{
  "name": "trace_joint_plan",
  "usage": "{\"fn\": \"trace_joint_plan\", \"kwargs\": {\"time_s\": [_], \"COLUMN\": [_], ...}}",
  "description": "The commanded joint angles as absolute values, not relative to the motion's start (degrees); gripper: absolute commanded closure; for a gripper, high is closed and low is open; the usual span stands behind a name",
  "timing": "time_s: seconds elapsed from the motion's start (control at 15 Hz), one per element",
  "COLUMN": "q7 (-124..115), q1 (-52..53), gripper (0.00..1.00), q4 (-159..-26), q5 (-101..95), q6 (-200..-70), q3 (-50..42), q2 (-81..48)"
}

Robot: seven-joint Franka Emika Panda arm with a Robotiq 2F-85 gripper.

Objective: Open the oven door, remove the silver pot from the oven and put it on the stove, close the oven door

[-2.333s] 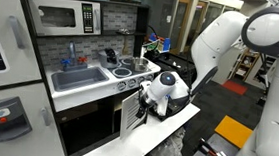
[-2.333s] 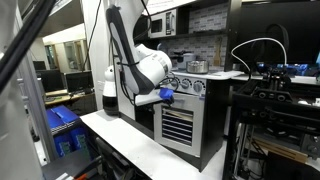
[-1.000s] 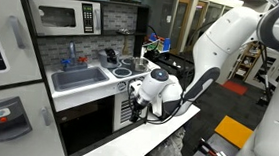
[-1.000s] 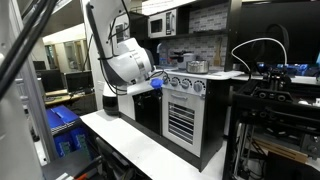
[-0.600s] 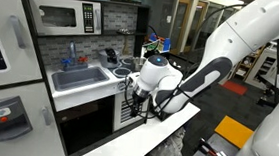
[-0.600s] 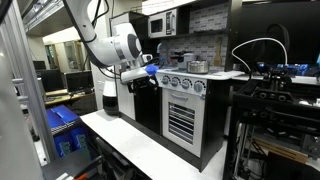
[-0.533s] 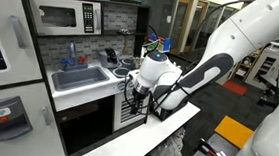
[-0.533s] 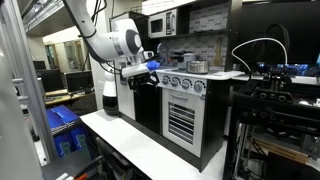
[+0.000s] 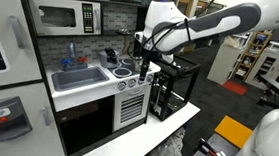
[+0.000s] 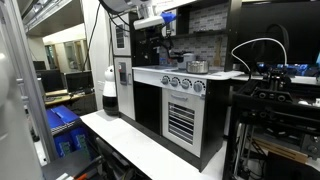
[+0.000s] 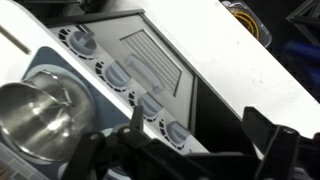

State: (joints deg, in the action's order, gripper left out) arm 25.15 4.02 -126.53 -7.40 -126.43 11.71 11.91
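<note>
The silver pot [image 11: 35, 120] stands on the stove top; it also shows in both exterior views [image 10: 197, 66] [image 9: 131, 62]. The oven door [image 9: 130, 109] with its slatted front is shut, as both exterior views [image 10: 180, 125] and the wrist view [image 11: 150, 60] show. My gripper [image 9: 141, 54] hangs high above the stove's front edge, clear of the pot and the door. It is open and empty in the wrist view [image 11: 190, 160]. In an exterior view it sits near the top by the microwave [image 10: 160, 35].
A row of knobs [image 11: 115, 75] runs along the stove front. A sink with a faucet [image 9: 79, 78] lies beside the stove, a microwave [image 9: 64, 19] above it. A white counter [image 9: 145, 139] runs in front of the oven. A black frame [image 9: 174, 86] stands beside the stove.
The oven door went from open to shut. My arm then rose from in front of the oven to high above the stove, with the gripper empty.
</note>
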Motion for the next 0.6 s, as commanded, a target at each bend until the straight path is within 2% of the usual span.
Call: {"fn": "trace_joint_plan", "kwargs": {"time_s": [0.0, 0.2, 0.27, 0.53], "q7": [25.4, 25.8, 24.9, 24.8], "q1": [5.4, 5.9, 6.0, 6.3], "gripper": [0.00, 0.00, 0.00, 0.00], "q4": [-117.2, -113.0, -116.6, -116.1], "q5": [-8.9, -7.3, -8.1, -8.1], "q6": [-116.8, -113.0, -115.9, -115.6], "q3": [8.7, 7.7, 7.6, 7.5], "q2": [9.8, 8.4, 11.0, 10.8]}}
